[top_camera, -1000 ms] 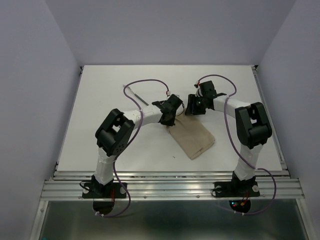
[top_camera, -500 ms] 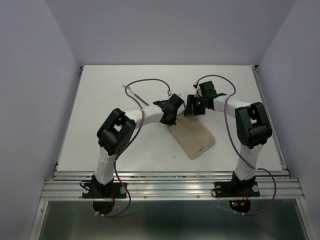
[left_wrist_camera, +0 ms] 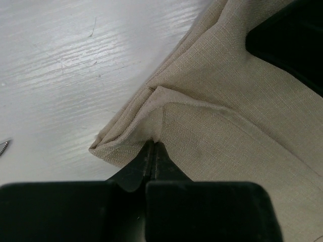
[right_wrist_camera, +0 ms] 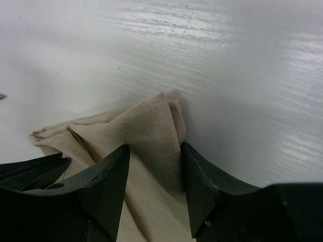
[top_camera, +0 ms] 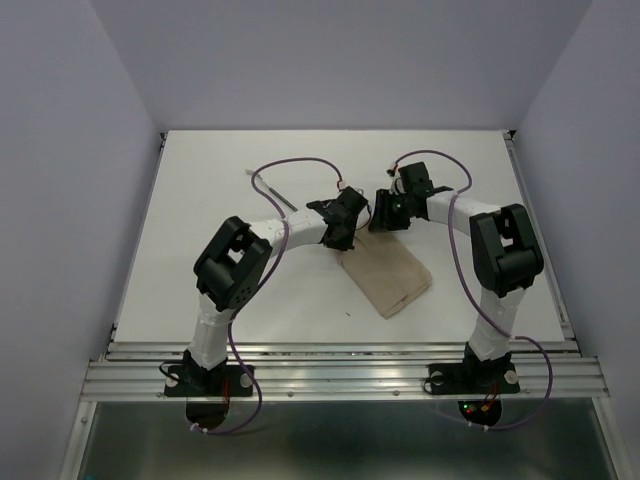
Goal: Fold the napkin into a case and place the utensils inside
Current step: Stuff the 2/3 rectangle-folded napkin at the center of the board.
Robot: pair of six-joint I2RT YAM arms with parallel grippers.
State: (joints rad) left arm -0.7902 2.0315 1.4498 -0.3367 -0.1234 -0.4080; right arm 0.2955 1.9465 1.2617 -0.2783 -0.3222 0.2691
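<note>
The beige napkin [top_camera: 387, 273] lies folded into an oblong on the white table [top_camera: 200, 260], slanting from centre toward the near right. My left gripper [top_camera: 337, 237] is at its far left corner. In the left wrist view the jaws are shut, pinching a top layer of the napkin [left_wrist_camera: 227, 126] at its edge [left_wrist_camera: 153, 144]. My right gripper [top_camera: 386, 214] is at the far end. In the right wrist view it [right_wrist_camera: 154, 147] is open and straddles the napkin's bunched corner [right_wrist_camera: 151, 126]. A slim grey utensil lies at the far left, apart from the cloth.
Purple cables [top_camera: 290, 163] loop over both arms above the table. The right gripper's black body [left_wrist_camera: 290, 40] sits close beside the left one over the cloth. Grey walls enclose the table on three sides.
Both grippers have barely moved at the napkin's far end. The napkin body has stayed in place.
</note>
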